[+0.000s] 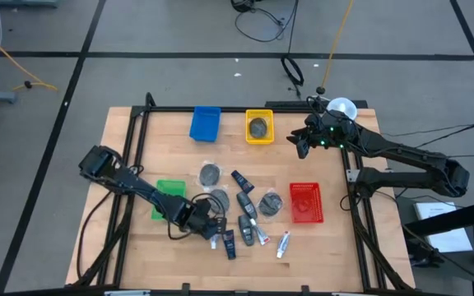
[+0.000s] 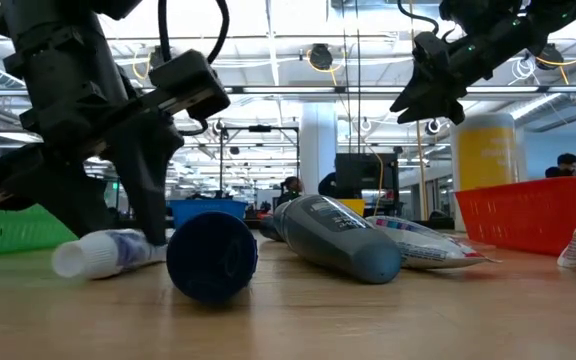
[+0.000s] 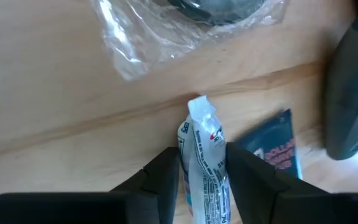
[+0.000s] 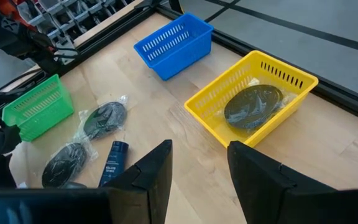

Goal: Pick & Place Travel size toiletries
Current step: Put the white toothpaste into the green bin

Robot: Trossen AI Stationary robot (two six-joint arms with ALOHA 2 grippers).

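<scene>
Wooden table (image 1: 138,131): four trays (image 1: 205,123), scattered toiletries (image 1: 244,203).

bench (image 1: 138,131): two trays side by side at back, one (image 1: 205,123) left of other (image 1: 259,127), which holds a wrapped disc (image 1: 258,127) | third tray (image 1: 306,202) at right | fourth tray (image 1: 164,197) at left | tubes and bottles (image 1: 245,222) between them, near front | left gripper (image 1: 214,228) over a tube (image 3: 204,168)
</scene>
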